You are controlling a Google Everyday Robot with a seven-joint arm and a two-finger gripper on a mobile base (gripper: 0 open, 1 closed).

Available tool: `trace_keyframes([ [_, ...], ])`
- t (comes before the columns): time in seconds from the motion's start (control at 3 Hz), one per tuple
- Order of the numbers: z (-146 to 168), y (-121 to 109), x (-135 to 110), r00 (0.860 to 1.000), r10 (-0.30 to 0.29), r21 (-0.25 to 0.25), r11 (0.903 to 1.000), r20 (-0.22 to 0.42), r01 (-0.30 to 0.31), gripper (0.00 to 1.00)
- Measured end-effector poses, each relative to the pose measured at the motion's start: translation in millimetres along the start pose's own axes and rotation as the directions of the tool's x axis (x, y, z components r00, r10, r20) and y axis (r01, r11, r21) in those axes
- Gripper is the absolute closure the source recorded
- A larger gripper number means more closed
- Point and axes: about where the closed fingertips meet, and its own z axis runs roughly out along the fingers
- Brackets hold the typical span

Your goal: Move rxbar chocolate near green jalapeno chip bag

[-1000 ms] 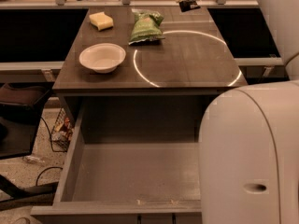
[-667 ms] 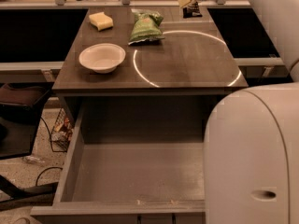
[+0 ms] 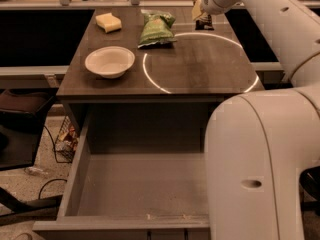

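Observation:
The green jalapeno chip bag (image 3: 156, 29) lies crinkled at the back middle of the dark table (image 3: 200, 69). My gripper (image 3: 203, 23) hangs from the white arm over the table's back right, about a bag's length to the right of the bag. A small dark shape hangs right at the gripper's tip above the table. I cannot tell whether this is the rxbar chocolate; no bar shows clearly anywhere else.
A white bowl (image 3: 109, 61) stands at the table's front left and a pale yellow sponge (image 3: 109, 22) at the back left. A bright ring of light marks the right half of the table. An open drawer (image 3: 140, 184) juts out below, and my white base (image 3: 265, 169) fills the lower right.
The arm's end has come a little lower and to the left over the table's back right. The bag, bowl and sponge have not moved.

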Motion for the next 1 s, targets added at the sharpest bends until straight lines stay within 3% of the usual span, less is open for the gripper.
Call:
trace_keyframes([
  [0.67, 32, 4, -12, 0.998, -0.002, -0.039, 0.9992, 0.060, 0.004, 1.00],
  [1.0, 36, 5, -12, 0.998, -0.003, -0.042, 0.9991, 0.060, 0.006, 0.87],
])
